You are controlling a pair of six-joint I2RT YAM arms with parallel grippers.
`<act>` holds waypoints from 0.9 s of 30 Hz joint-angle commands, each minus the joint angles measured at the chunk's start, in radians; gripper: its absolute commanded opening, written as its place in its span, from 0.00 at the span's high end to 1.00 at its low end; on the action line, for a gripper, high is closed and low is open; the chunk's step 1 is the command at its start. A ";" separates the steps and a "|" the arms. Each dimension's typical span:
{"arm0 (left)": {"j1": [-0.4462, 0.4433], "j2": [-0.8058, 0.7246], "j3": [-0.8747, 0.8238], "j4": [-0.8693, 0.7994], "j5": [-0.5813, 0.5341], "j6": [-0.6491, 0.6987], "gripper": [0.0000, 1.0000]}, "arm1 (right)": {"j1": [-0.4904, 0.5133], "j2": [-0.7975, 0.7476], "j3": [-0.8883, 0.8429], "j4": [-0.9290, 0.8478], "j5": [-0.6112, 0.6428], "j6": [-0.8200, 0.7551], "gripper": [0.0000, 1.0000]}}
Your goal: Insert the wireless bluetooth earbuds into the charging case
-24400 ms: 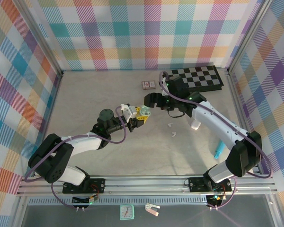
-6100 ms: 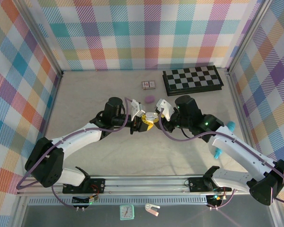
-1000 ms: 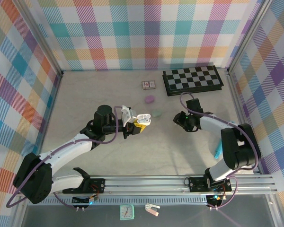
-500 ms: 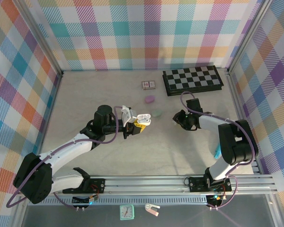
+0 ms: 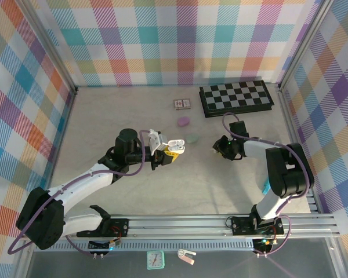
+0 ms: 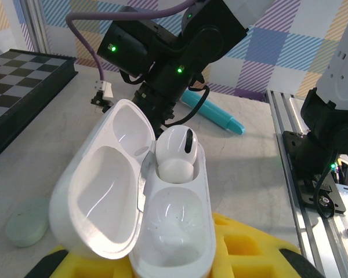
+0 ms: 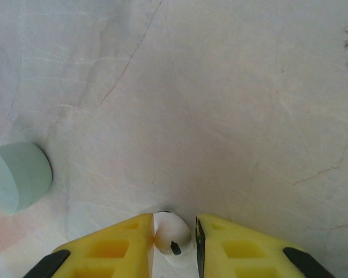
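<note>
My left gripper (image 5: 169, 150) is shut on the base of the white charging case (image 6: 173, 231), holding it up with the lid swung open to the left. One white earbud (image 6: 176, 152) sits in the case's far socket; the near socket is bare. In the top view the case (image 5: 175, 143) hangs above the table's middle. My right gripper (image 7: 174, 238) is down at the table surface, to the right of the case, with its yellow pads (image 7: 122, 243) closed in on a second white earbud (image 7: 171, 233). From above, that gripper (image 5: 218, 148) points left.
A mint pebble-shaped case (image 5: 192, 139) lies between the two grippers, and a purple one (image 5: 183, 121) sits further back. A folded chessboard (image 5: 236, 97) and a small card box (image 5: 181, 103) are at the back. A teal stick (image 5: 267, 185) lies by the right rail.
The right gripper's jaws have narrowed around the white earbud on the table, and its wrist has moved well down and across. The left arm and the case have shifted a little toward the front.
</note>
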 commanded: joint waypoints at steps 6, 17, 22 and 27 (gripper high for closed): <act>0.009 0.008 0.003 0.021 0.034 0.003 0.93 | -0.001 0.026 0.020 -0.012 -0.036 -0.038 0.78; 0.011 0.033 0.009 0.022 0.005 0.005 0.93 | 0.000 -0.056 0.027 -0.100 0.051 -0.135 0.83; 0.011 0.062 0.020 0.021 -0.002 0.002 0.93 | 0.012 -0.149 0.023 -0.148 0.122 -0.245 0.83; 0.012 0.098 0.033 0.026 -0.014 -0.009 0.94 | 0.059 -0.286 -0.003 -0.156 0.212 -0.382 0.83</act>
